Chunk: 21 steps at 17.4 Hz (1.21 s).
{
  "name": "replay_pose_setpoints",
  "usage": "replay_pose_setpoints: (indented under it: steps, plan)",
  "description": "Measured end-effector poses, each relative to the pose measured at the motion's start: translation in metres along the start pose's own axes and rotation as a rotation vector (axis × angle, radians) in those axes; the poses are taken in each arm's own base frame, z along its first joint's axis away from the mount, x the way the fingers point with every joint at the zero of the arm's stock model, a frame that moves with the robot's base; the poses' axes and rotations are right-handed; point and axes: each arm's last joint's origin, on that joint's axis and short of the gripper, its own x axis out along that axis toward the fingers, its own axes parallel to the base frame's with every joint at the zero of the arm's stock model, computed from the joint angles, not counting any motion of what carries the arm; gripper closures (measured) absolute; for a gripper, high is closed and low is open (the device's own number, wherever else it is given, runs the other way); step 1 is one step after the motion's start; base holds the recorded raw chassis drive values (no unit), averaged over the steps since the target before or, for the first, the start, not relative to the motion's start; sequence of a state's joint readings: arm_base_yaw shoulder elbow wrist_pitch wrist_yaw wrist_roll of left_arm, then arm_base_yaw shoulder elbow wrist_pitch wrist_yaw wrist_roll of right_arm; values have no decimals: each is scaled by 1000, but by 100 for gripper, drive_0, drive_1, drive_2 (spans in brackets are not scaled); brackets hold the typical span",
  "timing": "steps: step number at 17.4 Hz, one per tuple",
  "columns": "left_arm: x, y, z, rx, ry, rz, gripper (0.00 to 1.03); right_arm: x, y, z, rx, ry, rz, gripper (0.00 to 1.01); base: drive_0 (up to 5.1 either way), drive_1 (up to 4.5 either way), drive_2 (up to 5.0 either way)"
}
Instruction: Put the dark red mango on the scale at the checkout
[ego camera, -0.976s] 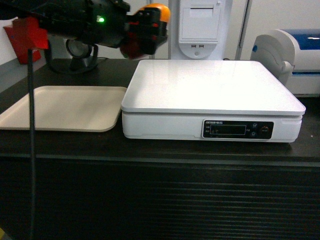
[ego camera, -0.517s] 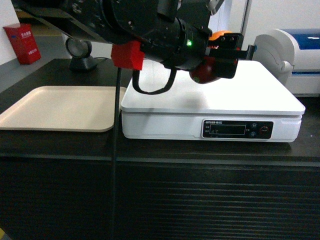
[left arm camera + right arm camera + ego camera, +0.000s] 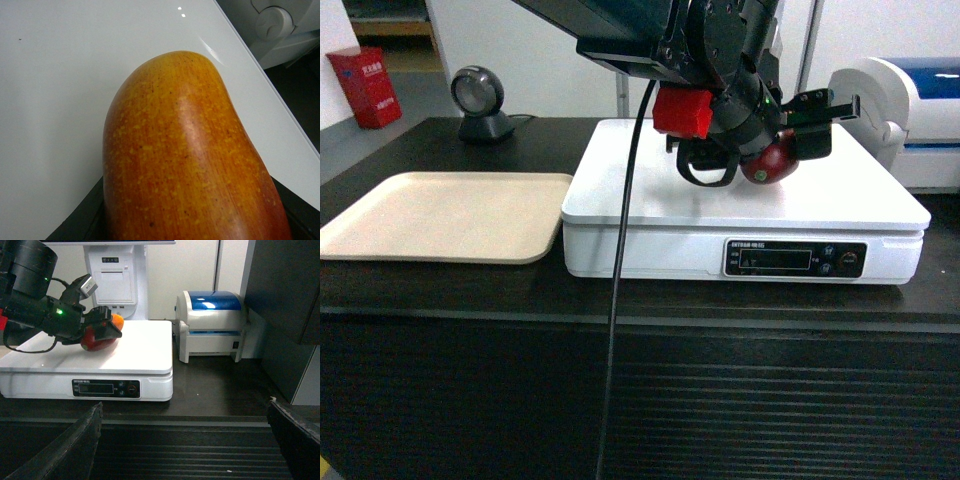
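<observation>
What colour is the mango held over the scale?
The mango is orange-yellow with fine speckles at one end, deep red towards the other; the left wrist view shows it best.

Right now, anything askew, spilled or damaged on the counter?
Nothing stands out. The scale sits square on the checkout, beige tray flat beside it, no spills. The left gripper holds the dark red mango low over the plate; its skin looks intact in the left wrist view.

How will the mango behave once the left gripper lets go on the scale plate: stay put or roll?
Likely to rock or roll a little: the dark red mango is oval and rounded, and the scale top is flat, smooth and rimless. Its glossy skin looks slippery. It seems rigid in the left gripper, showing no visible denting.
</observation>
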<state>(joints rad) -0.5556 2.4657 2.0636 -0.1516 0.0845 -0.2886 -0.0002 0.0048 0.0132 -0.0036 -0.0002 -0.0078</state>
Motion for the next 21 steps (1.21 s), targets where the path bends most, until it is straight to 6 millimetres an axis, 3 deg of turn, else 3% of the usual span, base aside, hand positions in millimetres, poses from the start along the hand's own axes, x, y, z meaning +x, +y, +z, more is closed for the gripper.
replay_pose_setpoints:
  steps: [3,5,7,9,12,14,16,18,20,21]
  plan:
    - [0,0,2,-23,-4,-2,14,0,0,0,0,0,0,3,0,0,0]
    - [-1,-2,6,-24,-30,-15,3,0,0,0,0,0,0,3,0,0,0]
    - [-1,-2,9,-39,-75,-40,5,0,0,0,0,0,0,3,0,0,0]
    - [-15,-1,20,-56,-182,-90,5,0,0,0,0,0,0,3,0,0,0]
    - [-74,5,63,-31,-460,-142,5,0,0,0,0,0,0,3,0,0,0]
    - [-115,12,80,6,-585,-160,5,0,0,0,0,0,0,3,0,0,0]
    - [-154,28,83,25,-671,-173,5,0,0,0,0,0,0,3,0,0,0]
    - [-200,55,71,37,-760,-143,5,0,0,0,0,0,0,3,0,0,0]
    - [-256,76,71,51,-855,-108,5,0,0,0,0,0,0,3,0,0,0]
    - [-285,85,71,9,-816,87,12,0,0,0,0,0,0,3,0,0,0]
